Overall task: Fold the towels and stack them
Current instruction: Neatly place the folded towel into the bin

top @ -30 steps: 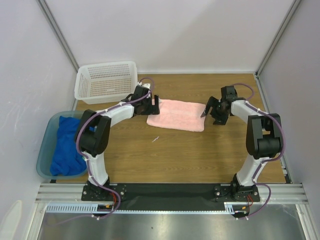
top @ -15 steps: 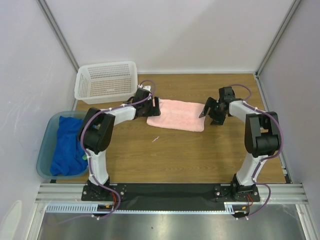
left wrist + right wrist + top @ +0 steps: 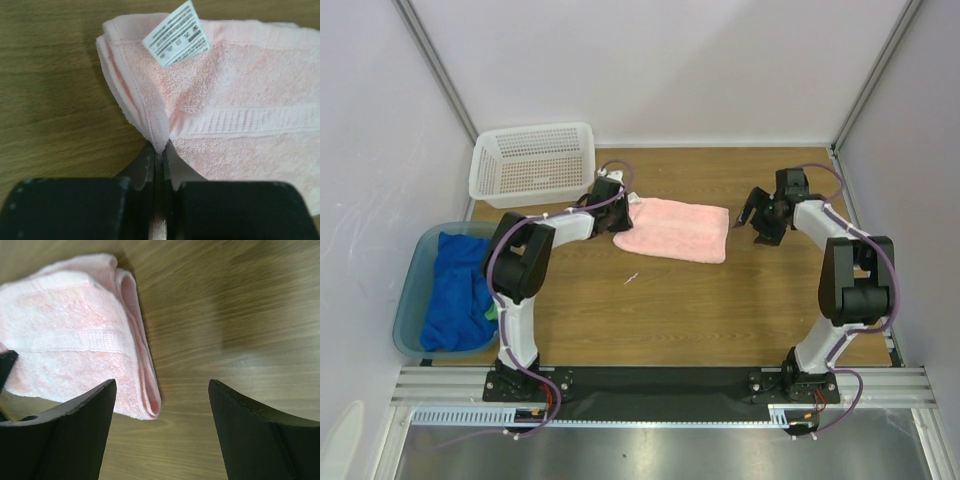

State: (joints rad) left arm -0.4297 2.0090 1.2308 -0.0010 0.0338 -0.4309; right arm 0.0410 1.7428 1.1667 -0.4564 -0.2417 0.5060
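We judge we are folding the pink towel (image 3: 675, 230): it lies doubled, label (image 3: 176, 32) up, toward twelve o'clock on the table (image 3: 720, 310). Our left gripper (image 3: 159, 150) pinches its nine o'clock edge; our right gripper (image 3: 161, 386) hangs spread by the three o'clock edge, from which it is drawing away

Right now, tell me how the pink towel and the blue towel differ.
The pink towel lies folded flat on the table; the blue towel sits crumpled in the teal tub. The left gripper is shut on the pink towel's edge; no gripper touches the blue towel. The pink towel is pale, the blue towel deep in colour. Shared: neither is stacked yet.
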